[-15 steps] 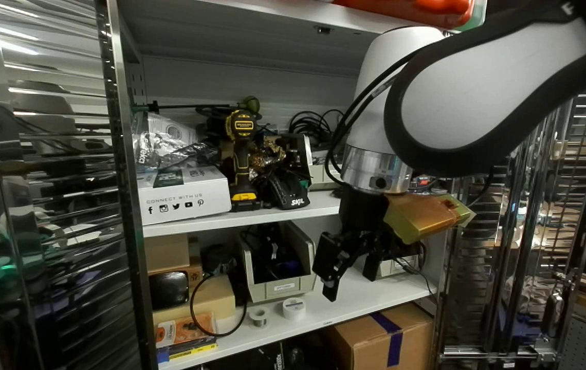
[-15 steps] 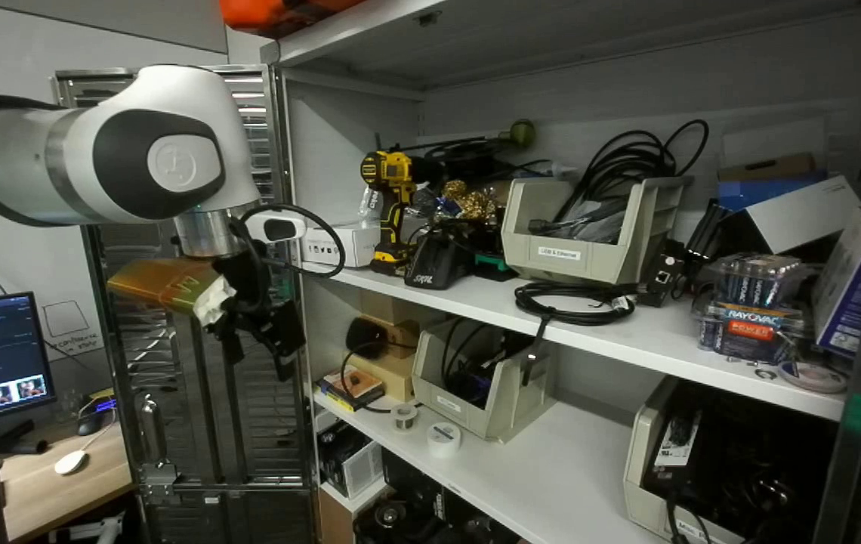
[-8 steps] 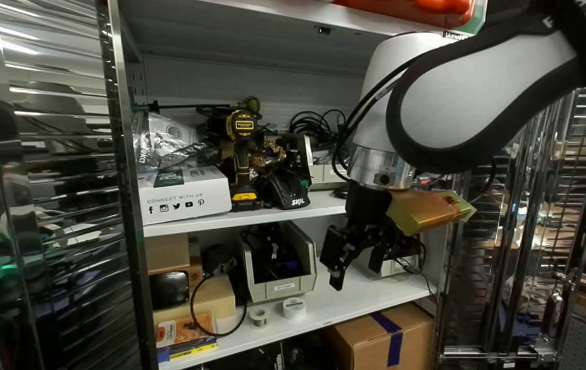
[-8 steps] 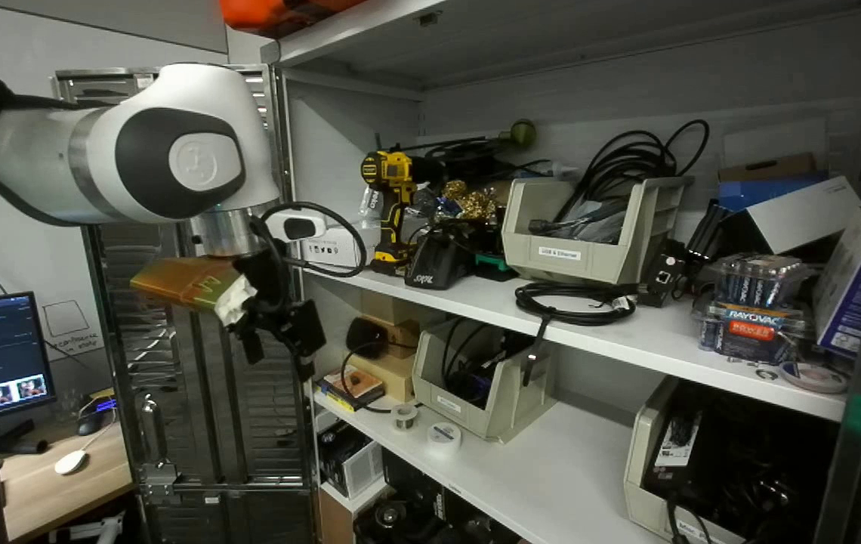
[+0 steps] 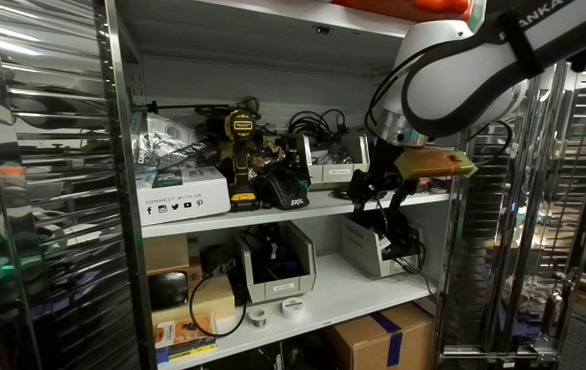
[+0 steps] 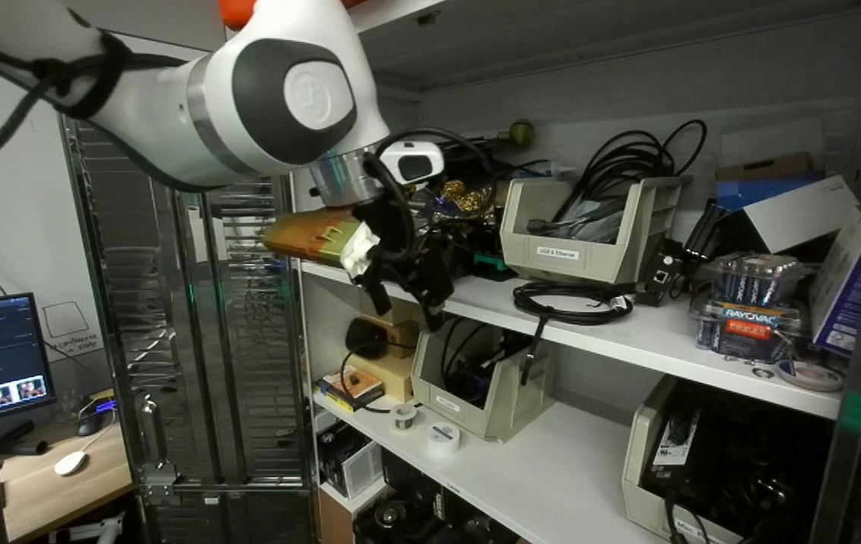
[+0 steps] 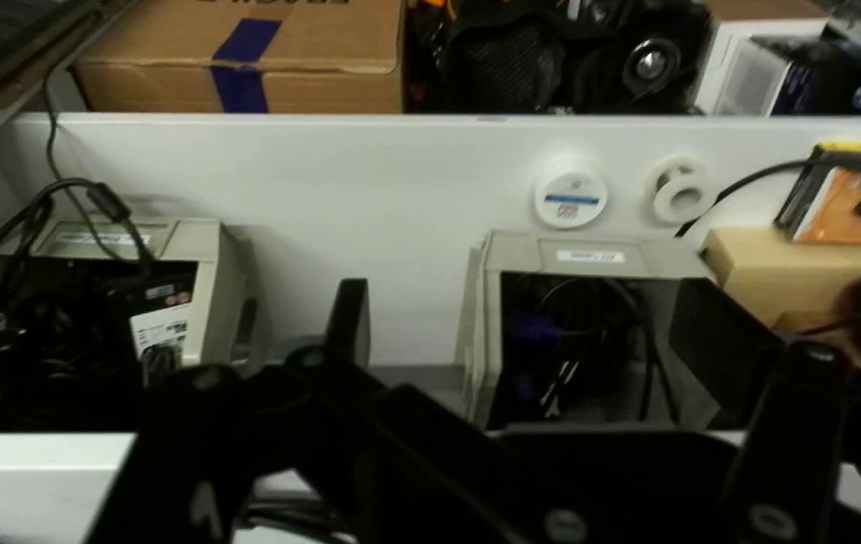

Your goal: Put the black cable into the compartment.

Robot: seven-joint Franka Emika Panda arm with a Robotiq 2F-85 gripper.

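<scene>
A coiled black cable (image 6: 574, 306) lies on the front of the upper shelf board, its tied end hanging over the edge. Only a sliver of the same cable (image 5: 342, 193) shows in an exterior view, left of the gripper. The compartment (image 6: 672, 336) is likely the grey USB & Ethernet bin in the wide upper bay, which also holds a yellow-and-black drill (image 5: 241, 154) and white boxes. My gripper (image 5: 378, 203) is open, near the height of this bay's front edge and apart from the coil. In the wrist view the gripper (image 7: 536, 332) has its fingers wide apart with nothing between them.
Beside the coil stands a USB & Ethernet bin (image 6: 559, 257) with more black cables. Battery packs (image 6: 751, 325) sit farther right. On the lower shelf are two cable bins (image 5: 277, 282) (image 5: 375, 257) and white spools (image 5: 293, 308). Metal doors (image 5: 509, 257) flank the rack.
My gripper has moved up and to the right, away from the camera, in an exterior view; it has come across the drill side of the rack. It has stayed open, and the cable lies unmoved.
</scene>
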